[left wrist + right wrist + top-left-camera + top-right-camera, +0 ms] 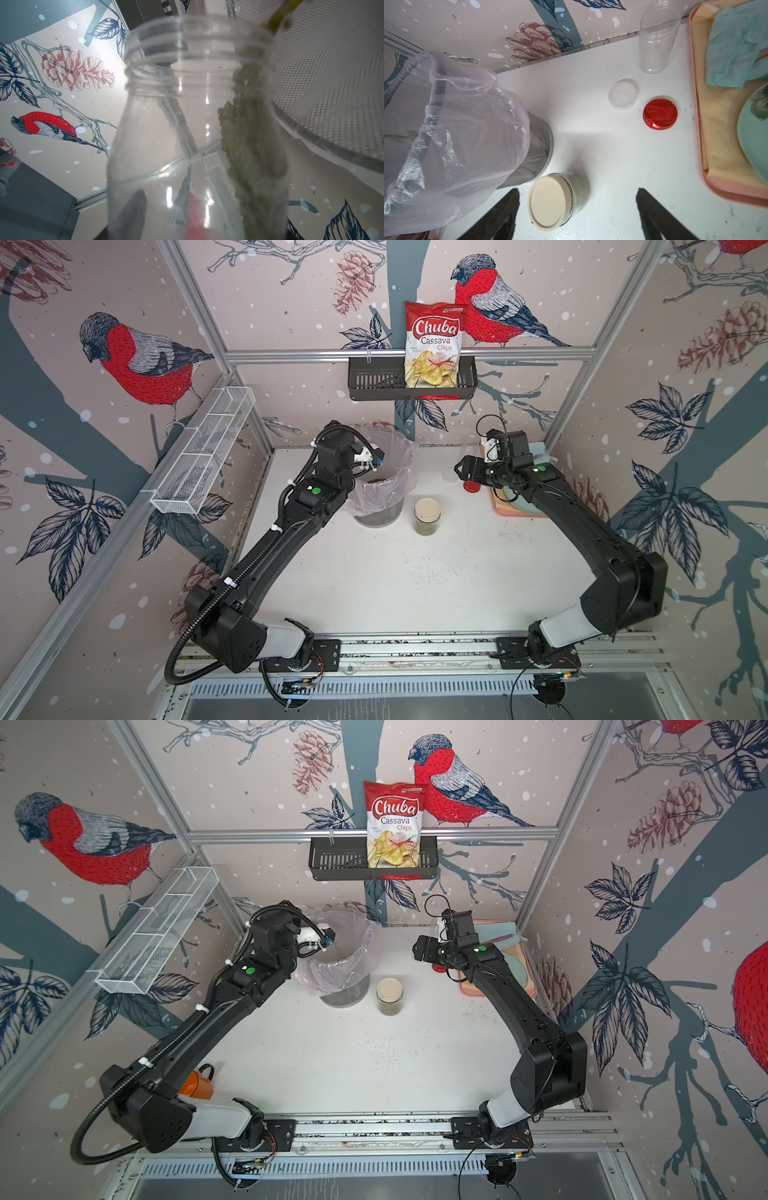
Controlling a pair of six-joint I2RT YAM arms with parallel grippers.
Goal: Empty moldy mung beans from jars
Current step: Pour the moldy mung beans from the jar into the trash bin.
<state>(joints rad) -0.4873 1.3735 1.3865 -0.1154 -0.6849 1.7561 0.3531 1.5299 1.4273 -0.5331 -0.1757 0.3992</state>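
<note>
Mid-pour: left gripper (197, 224) held lidless jar (197, 124), seemingly near its base, tipped over bin (378, 514), mung beans (249, 145) spilling out; right gripper (577, 193) hung wide open, empty, near beige-lidded jar (550, 203). Next: steeper tilt.

Bright diffuse light; close jar (166, 135) blurred.
</note>
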